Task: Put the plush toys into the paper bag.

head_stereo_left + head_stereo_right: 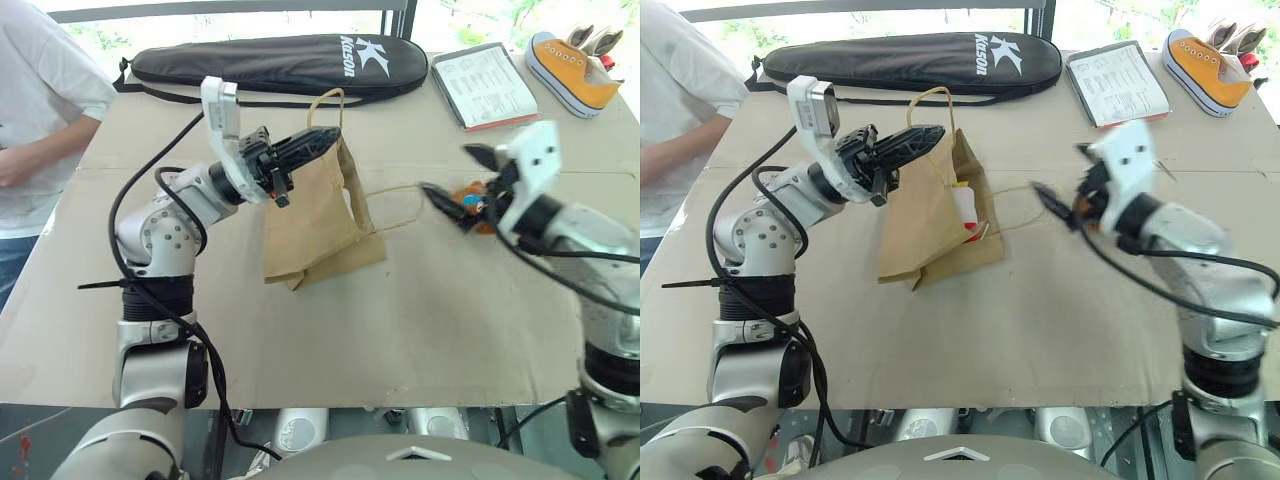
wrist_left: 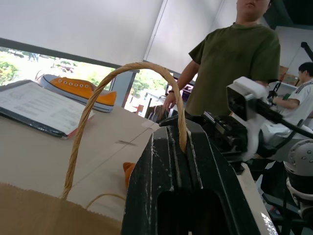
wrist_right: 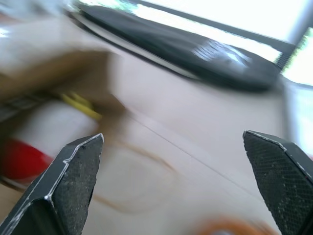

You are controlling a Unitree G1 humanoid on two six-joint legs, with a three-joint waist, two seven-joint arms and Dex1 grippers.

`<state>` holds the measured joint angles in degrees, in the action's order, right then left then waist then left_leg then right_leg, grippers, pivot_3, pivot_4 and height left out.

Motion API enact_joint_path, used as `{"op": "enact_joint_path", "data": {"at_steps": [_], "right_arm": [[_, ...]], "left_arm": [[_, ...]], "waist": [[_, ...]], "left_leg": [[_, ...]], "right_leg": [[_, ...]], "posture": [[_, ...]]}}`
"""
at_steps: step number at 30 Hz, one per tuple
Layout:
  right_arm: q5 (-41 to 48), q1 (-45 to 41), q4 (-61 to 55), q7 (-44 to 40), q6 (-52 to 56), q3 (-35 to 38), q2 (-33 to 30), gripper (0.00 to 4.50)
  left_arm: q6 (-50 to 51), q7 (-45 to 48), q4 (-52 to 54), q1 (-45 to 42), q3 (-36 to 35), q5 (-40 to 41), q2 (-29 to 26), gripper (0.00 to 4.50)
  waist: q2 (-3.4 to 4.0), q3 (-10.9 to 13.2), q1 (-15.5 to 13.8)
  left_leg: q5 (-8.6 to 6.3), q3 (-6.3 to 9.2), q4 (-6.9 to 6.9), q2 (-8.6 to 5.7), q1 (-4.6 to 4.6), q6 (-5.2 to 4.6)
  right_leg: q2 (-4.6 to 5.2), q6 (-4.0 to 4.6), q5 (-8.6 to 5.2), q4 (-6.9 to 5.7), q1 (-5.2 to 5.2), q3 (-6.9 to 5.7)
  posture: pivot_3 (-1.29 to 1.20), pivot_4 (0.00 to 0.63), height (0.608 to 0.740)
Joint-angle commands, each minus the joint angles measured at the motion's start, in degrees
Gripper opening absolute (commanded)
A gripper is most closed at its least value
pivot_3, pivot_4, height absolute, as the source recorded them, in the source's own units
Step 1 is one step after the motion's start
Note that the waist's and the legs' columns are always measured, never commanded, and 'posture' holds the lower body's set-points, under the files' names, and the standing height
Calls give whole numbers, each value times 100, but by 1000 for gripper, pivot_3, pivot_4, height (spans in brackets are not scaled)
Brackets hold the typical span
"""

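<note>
Paper bag [image 1: 925, 215], brown kraft, creased, white-and-red plush toy [image 1: 966, 210] inside

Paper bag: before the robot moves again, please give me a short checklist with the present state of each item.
1. Left gripper shut on bag handle: ok.
2. Paper bag mouth held open toward the right gripper: ok.
3. White-and-red toy inside bag: ok.
4. Right gripper open, holding nothing: ok.
5. Second toy in bag: not ok, an orange-brown thing lies on the table behind the right gripper.
6. Bag standing by itself: cannot tell.
</note>
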<state>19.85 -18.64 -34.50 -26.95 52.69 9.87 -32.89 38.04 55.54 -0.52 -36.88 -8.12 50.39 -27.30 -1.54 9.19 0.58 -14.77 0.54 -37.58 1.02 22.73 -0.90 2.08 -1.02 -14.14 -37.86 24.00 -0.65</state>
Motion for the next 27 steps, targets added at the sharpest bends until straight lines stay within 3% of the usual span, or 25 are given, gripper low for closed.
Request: {"op": "enact_joint_path", "data": {"at_steps": [1,5,7,10,11,12,17,23,27], "right_arm": [[-262,272,509,1,100,-83,-424,4452],[-631,247,1555,-8,-144,-661,-543,4452],[-575,107,1878,82,-223,-655,-270,4452],[-665,26,2122,110,-456,-742,-114,3194],[-687,20,2145,124,-525,-733,-87,2516],[-703,36,2141,124,-583,-723,-86,2346],[-791,203,1979,192,-1102,-511,-88,113],[-705,613,1236,29,-1548,-177,-202,113],[-222,416,172,-175,-1293,78,-311,113]], "left_arm": [[-203,88,271,-92,109,-178,55,0],[-344,116,263,-273,253,-362,170,0],[-377,-57,351,-371,284,-430,286,0],[-668,-268,588,-366,353,-691,436,0],[-658,-308,642,-349,336,-663,478,0],[-692,-337,682,-335,311,-657,515,0],[-631,-211,519,-409,311,-608,461,0],[-775,298,93,-549,361,-666,413,0],[-791,1230,-530,-804,427,-618,255,0]], "waist": [[0,0,17],[0,0,41],[2,1,38],[2,2,17],[2,2,15],[2,1,12],[2,2,8],[2,2,7],[8,5,28]], "left_leg": [[0,0,0,-3,-2,0],[0,-10,0,-3,-11,-1],[0,-11,0,-2,-9,-1],[0,-7,0,-1,-5,-1],[0,-7,0,2,-3,-1],[0,-7,0,2,-3,-1],[0,-6,-1,5,-3,-1],[0,-6,-1,-2,-2,-1],[0,-8,-2,-4,-6,-1]], "right_leg": [[-1,0,0,0,-1,0],[-9,1,0,-9,-1,12],[-12,1,0,-8,0,8],[-11,0,0,-5,0,10],[-8,0,0,-3,0,10],[-7,0,0,-3,0,10],[-6,0,1,-4,0,9],[-8,-1,0,-3,0,4],[-12,-1,0,-5,0,0]], "posture": [[0,150,740],[0,150,740],[0,150,740],[0,150,740],[0,150,740],[0,150,740],[0,150,740],[0,150,740],[0,150,740]]}}
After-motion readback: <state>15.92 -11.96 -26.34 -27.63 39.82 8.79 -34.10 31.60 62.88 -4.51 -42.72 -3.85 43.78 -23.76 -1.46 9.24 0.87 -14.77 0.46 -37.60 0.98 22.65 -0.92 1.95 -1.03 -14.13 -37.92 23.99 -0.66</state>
